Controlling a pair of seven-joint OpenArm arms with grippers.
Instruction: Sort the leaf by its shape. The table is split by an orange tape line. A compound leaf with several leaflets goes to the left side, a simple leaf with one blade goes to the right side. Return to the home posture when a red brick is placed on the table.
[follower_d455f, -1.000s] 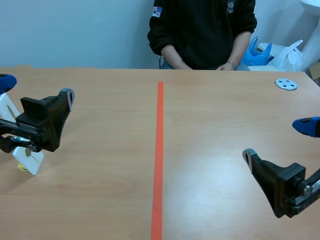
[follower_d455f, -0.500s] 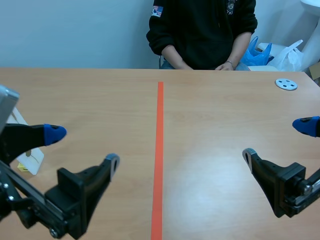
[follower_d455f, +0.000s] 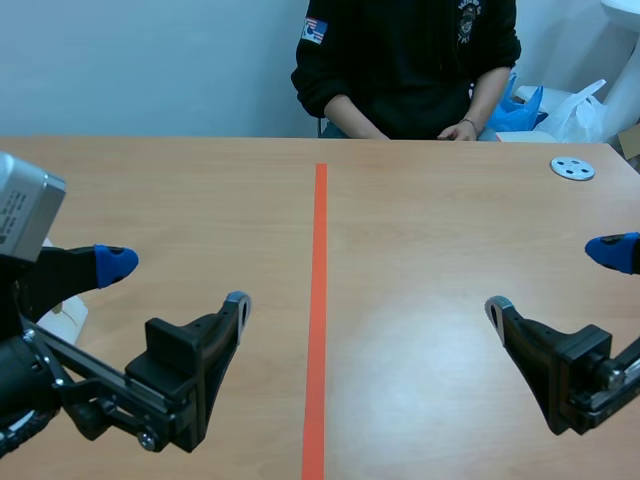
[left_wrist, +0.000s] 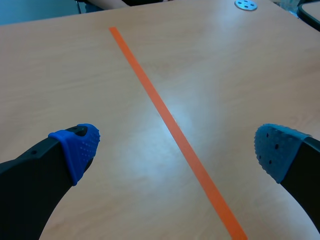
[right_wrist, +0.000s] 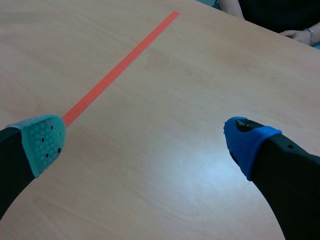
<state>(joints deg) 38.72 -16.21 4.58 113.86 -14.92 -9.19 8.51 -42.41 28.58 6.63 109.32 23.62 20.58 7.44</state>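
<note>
Leaf: position cannot be told from any view. Left gripper (follower_d455f: 176, 280) released, fingers spread, over table (follower_d455f: 430, 230) left of orange tape line (follower_d455f: 320, 300). Right gripper (follower_d455f: 552, 279) likewise released, right of the line.

I am looking at a light wooden table (follower_d455f: 420, 260) that is stretching from the near edge to the far edge of the scene. An orange tape line (follower_d455f: 318, 300) is running straight down its middle from far to near, splitting it into a left and a right half. A small grey disc (follower_d455f: 573, 168) with holes is lying flat at the far right, well apart from the line. At the near left a white piece (follower_d455f: 68, 318) is showing only partly, so I cannot tell its shape.
</note>
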